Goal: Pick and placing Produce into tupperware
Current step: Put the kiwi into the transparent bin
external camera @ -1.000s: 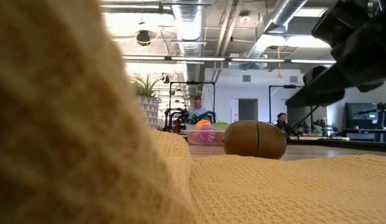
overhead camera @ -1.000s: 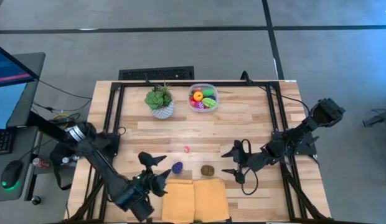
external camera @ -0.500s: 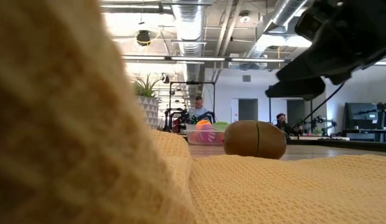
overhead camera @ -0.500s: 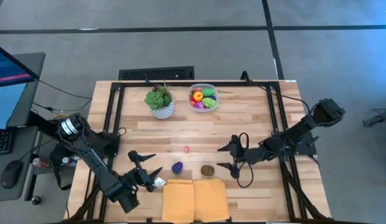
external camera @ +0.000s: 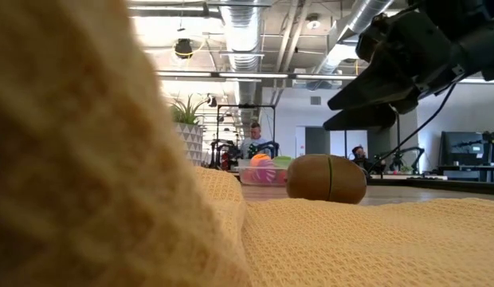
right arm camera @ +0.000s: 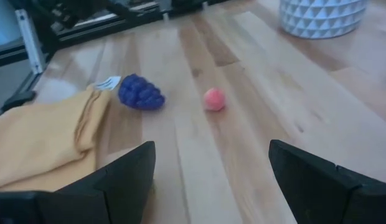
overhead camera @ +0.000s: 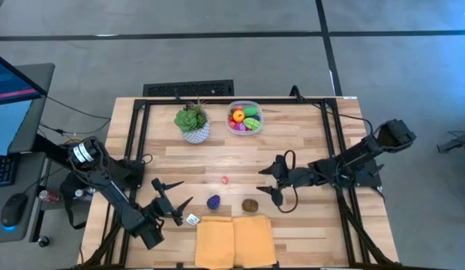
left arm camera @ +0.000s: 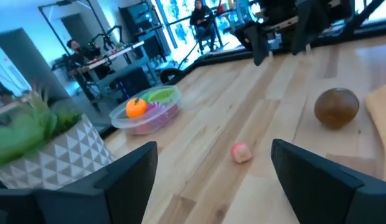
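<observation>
- Right gripper, fingers spread, hovers right of centre above brown fruit.
- Left gripper, spread, empty, lower left.
- Tupperware top centre, part filled.

Both arms were dark, nearly black, built of slim tubular links joined by chunkier rounded joint housings. The left arm carried a pale silver-white ring with a small dark mark at the joint near its base, and a small white tag showed by its hand. The left hand ended in two flat, tapered black fingers with squared matte pads. The right arm had a blocky black housing at its far right end. A thin black cable looped out beside the right hand, whose two fingers were likewise broad, flat and black.
</observation>
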